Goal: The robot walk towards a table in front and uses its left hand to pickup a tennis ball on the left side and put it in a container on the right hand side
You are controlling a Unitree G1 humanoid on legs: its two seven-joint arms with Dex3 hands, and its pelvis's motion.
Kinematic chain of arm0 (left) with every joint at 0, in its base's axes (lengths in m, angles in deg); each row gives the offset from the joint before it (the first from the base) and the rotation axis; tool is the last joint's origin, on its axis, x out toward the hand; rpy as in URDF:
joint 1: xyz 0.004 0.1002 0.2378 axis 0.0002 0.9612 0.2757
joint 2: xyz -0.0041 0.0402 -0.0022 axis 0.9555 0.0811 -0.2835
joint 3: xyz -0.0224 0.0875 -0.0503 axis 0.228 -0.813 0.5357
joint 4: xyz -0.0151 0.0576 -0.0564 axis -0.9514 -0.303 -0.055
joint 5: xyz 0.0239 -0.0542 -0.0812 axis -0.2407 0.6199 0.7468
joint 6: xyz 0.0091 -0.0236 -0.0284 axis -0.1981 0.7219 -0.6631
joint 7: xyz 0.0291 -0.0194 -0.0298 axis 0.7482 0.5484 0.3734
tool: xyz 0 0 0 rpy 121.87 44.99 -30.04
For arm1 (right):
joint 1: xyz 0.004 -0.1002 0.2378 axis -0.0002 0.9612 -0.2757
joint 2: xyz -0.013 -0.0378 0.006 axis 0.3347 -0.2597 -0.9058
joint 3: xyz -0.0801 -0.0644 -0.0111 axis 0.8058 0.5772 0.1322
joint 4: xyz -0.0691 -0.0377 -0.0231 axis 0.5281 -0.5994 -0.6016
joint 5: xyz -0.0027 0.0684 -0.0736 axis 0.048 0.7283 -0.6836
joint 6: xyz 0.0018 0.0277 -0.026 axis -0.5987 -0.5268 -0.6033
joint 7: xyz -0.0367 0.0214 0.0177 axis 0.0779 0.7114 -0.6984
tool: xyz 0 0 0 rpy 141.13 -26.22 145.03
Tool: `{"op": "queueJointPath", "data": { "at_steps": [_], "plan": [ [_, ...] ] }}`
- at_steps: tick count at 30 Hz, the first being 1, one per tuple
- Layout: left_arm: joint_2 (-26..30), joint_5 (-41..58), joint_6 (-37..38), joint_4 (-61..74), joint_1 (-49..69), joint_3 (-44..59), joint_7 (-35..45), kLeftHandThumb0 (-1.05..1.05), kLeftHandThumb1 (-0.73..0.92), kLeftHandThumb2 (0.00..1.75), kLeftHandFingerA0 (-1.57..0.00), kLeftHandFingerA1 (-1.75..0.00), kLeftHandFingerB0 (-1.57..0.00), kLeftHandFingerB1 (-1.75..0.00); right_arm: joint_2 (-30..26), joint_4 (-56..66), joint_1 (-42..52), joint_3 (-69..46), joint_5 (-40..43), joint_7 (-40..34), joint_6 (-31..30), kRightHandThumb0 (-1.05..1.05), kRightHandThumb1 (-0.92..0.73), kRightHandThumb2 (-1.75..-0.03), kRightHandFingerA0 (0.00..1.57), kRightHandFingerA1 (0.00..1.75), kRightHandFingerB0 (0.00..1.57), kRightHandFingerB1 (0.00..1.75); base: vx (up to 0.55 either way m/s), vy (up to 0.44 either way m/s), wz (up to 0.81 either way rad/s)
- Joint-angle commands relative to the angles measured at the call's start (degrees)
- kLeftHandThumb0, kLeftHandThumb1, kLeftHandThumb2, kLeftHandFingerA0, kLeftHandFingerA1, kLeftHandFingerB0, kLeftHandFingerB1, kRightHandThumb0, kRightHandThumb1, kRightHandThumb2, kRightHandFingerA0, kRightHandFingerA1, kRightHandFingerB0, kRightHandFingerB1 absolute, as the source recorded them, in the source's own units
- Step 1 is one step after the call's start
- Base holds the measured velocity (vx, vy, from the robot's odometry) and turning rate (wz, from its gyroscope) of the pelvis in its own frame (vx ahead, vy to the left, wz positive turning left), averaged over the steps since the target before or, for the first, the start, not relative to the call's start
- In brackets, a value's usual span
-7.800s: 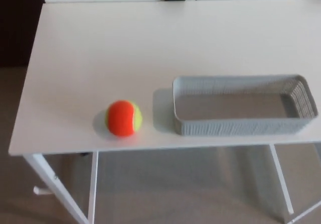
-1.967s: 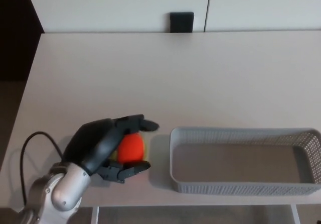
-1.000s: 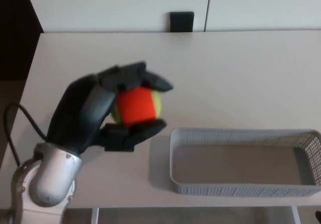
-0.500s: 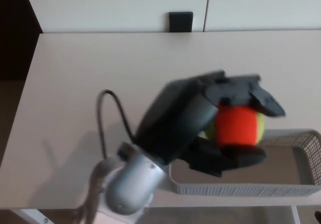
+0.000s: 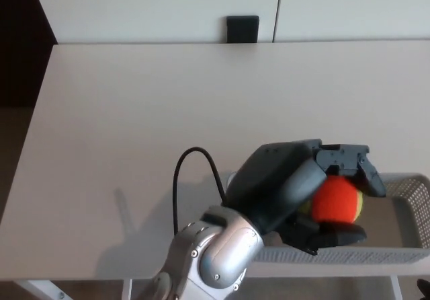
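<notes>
From my station I see the white table (image 5: 134, 111) spreading far beyond the left hand (image 5: 295, 185), most of its bare top lying behind the hand and out to its left. The grey mesh container (image 5: 411, 187) sits directly beneath and to the right of the hand, near the table's front edge; the hand and wrist cover its left end, so I can only see its right portion and a strip of its front wall. The silver forearm (image 5: 215, 256) rises from the bottom of the picture and leads up into the black hand, which hangs above the container's left half. The hand is closed around the tennis ball (image 5: 339, 199): the two fingers (image 5: 346, 160) curl over the ball's top and the thumb (image 5: 332, 236) presses in from below, so the orange and yellow ball sits cupped at the hand's right side, over the container's inside and, as far as I can judge, clear of its floor. A black cable (image 5: 185, 179) loops up just left of the wrist. Far behind the hand, a small black square (image 5: 242, 29) sits on the wall at the table's back edge.
</notes>
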Motion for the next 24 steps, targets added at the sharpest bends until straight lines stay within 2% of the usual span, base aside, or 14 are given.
{"op": "queueJointPath", "data": {
  "at_steps": [1, 2, 6, 7, 10, 11, 15, 24],
  "plan": [
    [-0.03, -0.80, 2.20, -1.23, -0.99, 1.04, -2.66, -0.25, 0.80, 0.67, -0.79, -1.69, -0.75, -1.06, -0.16, 0.38, -0.17, 0.03, -0.06, 0.27, -0.01, -0.51, -0.43, -0.54, 0.95, 0.58, 0.68, 0.42, 0.00, 0.000, 0.00],
    [3.63, -5.95, -0.06, -1.24, -3.72, 0.10, 0.91, -0.78, 0.49, 0.88, 0.00, -0.07, 0.00, -0.17, -0.13, 0.41, -0.52, 0.24, -0.34, -0.10, -0.21, -0.54, -0.43, -0.54, 0.95, 0.60, 0.68, 0.42, 0.00, 0.000, 0.00],
    [5.63, -7.95, -1.47, -1.15, -5.25, -0.69, 2.26, -0.78, 0.49, 0.88, 0.00, -0.07, 0.00, -0.17, -0.13, 0.40, -0.68, 0.37, -0.42, -0.28, -0.31, -0.54, -0.43, -0.54, 0.95, 0.60, 0.68, 0.42, 0.00, 0.000, 0.00],
    [6.69, -10.42, -2.65, -0.97, -5.15, -1.49, 2.67, -0.91, 0.59, 0.59, 0.00, 0.00, 0.00, -0.01, -0.21, 0.49, -0.53, 0.79, -0.87, -0.38, -0.07, -0.54, -0.45, -0.55, 0.91, 0.58, 0.66, 0.41, 0.00, 0.000, 0.00],
    [7.27, -11.71, -3.05, -1.03, -4.95, -1.96, 2.43, -0.95, 0.60, 0.59, 0.00, 0.00, 0.00, -0.02, -0.39, 0.33, -0.54, 1.15, -1.16, -0.41, 0.23, -0.55, -0.45, -0.56, 0.90, 0.57, 0.66, 0.41, 0.00, 0.000, 0.00],
    [7.84, -12.17, -3.34, -1.08, -5.27, -1.91, 3.04, -0.98, 0.63, 0.60, 0.00, 0.00, 0.00, 0.00, -0.24, 0.40, -0.72, 0.91, -0.75, -0.50, -0.16, -0.54, -0.43, -0.55, 0.95, 0.59, 0.67, 0.42, 0.00, 0.000, 0.00],
    [8.10, -12.43, -4.69, 0.08, -5.56, -1.47, 5.40, -0.96, 0.61, 0.60, 0.00, 0.00, 0.00, -0.03, -0.28, 0.20, -0.94, 1.24, -1.11, -1.11, -0.05, -0.55, -0.43, -0.54, 0.97, 0.62, 0.68, 0.44, 0.00, 0.000, 0.00],
    [8.90, -12.63, -3.51, 1.08, -4.81, -0.48, 5.85, -1.01, 0.65, 0.60, 0.00, 0.00, 0.00, -0.01, -0.01, -0.23, -1.21, 1.05, -0.70, -0.89, 0.19, -0.54, -0.43, -0.54, 0.95, 0.60, 0.67, 0.43, 0.00, 0.000, 0.00]
  ]
}}
